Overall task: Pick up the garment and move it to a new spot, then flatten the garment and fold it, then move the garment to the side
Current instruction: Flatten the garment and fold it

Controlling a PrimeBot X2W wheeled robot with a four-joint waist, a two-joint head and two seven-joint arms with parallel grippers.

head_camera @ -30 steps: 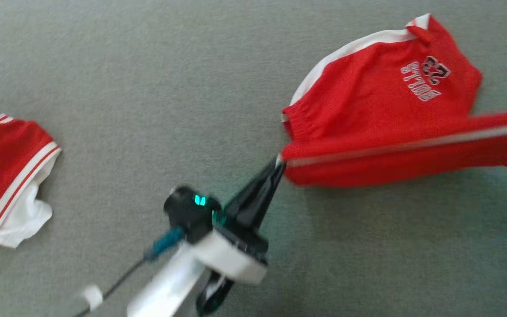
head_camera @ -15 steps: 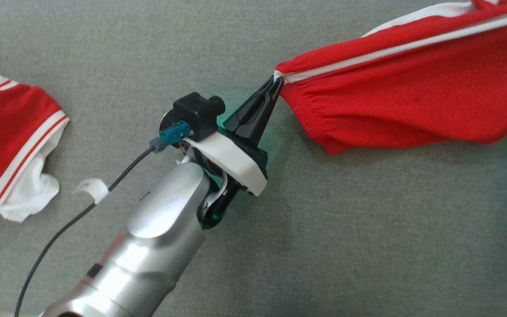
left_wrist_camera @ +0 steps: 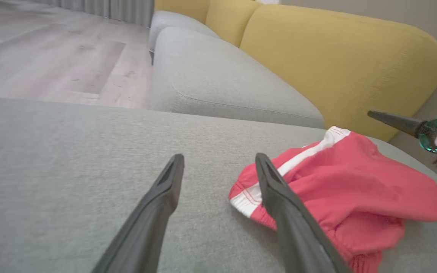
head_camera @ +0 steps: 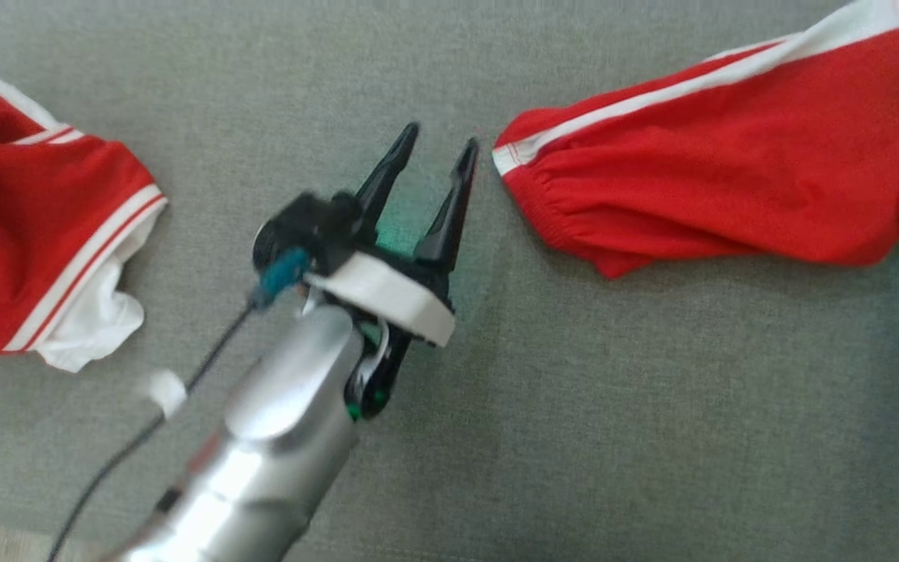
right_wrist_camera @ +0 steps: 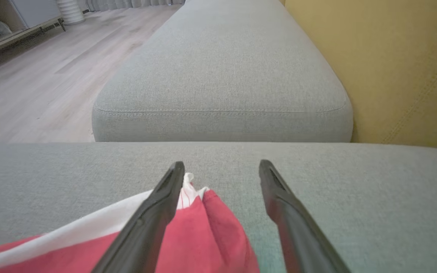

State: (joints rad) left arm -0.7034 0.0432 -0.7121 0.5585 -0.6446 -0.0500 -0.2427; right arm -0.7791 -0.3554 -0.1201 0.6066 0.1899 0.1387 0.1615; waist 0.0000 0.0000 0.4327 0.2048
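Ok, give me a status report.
Left gripper open, just off the shorts. Right gripper open at their far end. Shorts loose on the cushion. Second red garment lies apart, left.

Soft, even light is falling on the grey sofa cushion [head_camera: 613,406] in the head view. The silver forearm [head_camera: 278,421] and left gripper [head_camera: 440,139] are looking smeared there, with a green glow shining on the cushion just beside them. In the wrist views bright daylight is washing the wooden floor [left_wrist_camera: 44,57] pale, the red shorts [left_wrist_camera: 355,189] are looking pinkish, and the near dark fingers [right_wrist_camera: 146,227] are looking fuzzy at the bottom edge.
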